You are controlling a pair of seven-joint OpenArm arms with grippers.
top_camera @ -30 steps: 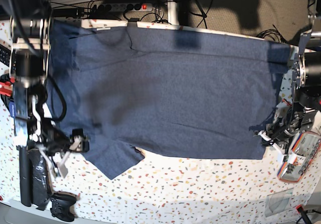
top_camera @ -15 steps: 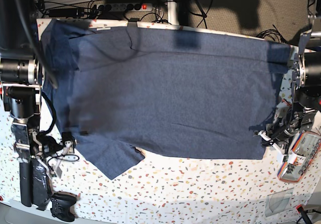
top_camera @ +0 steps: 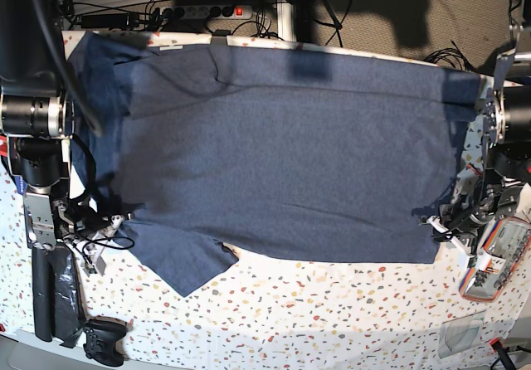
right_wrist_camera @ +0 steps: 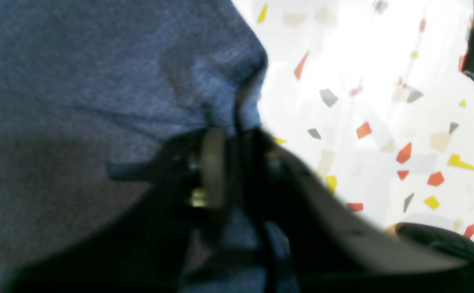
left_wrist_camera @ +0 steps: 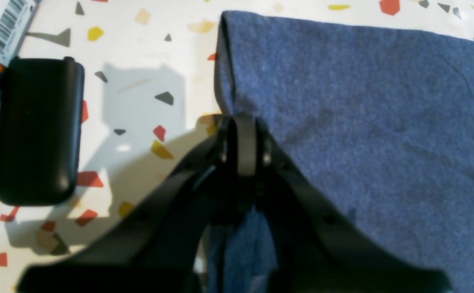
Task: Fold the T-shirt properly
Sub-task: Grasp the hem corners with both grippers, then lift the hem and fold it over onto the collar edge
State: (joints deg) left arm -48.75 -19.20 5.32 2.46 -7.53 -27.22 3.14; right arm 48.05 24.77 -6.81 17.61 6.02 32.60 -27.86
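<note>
Low over the table, the left claw pinches a T-shirt (top_camera: 282, 154) edge and the right is closing on one.

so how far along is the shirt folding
Early. Done: one side of the T-shirt is folded inward. In hand: the left gripper is shut on the hem corner and the right gripper is closing on the edge near the sleeve. Left: the other side with its sleeve, and the folds after it.
</note>
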